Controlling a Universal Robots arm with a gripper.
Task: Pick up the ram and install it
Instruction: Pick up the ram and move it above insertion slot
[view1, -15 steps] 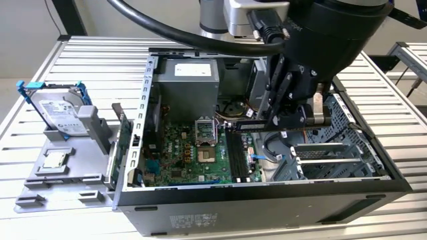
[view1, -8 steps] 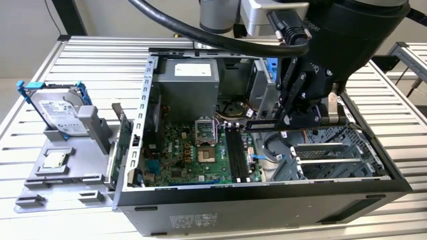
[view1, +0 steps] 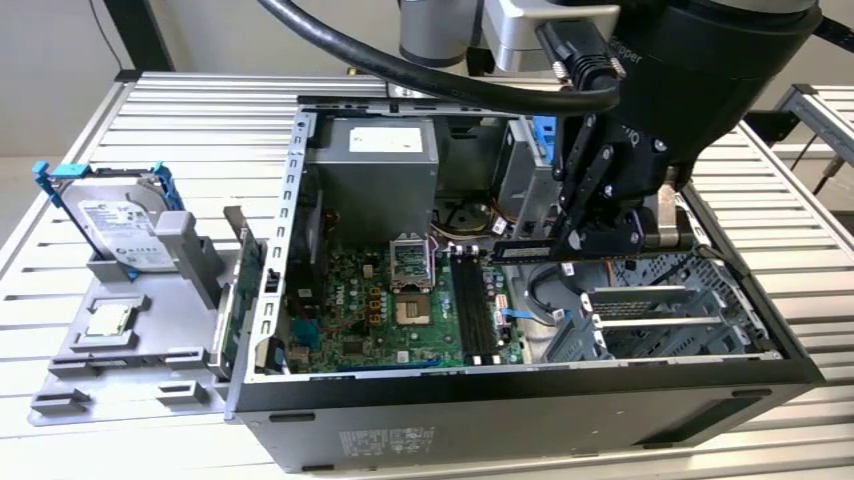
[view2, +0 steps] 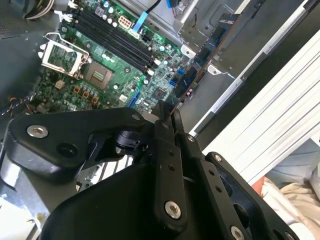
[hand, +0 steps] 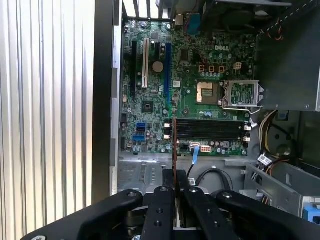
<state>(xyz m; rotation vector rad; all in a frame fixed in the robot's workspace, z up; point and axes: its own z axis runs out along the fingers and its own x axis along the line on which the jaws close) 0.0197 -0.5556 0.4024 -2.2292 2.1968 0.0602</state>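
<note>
The exterior view is looking steeply down into the computer case (view1: 534, 405) — both wrist views are peering past the end effector (hand: 175, 174) at its motherboard (hand: 150, 95).

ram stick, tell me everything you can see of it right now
The ram is a thin, long, dark board, seen edge-on as a narrow brownish strip in the first wrist view. The tool is shut around its middle, so it hangs roughly level above the open case, sticking out on both sides of the fingers. It sits to the right of the black motherboard slots in the exterior view, seemingly crosswise to them, and is not seated in any. Only the tool touches it.
</note>
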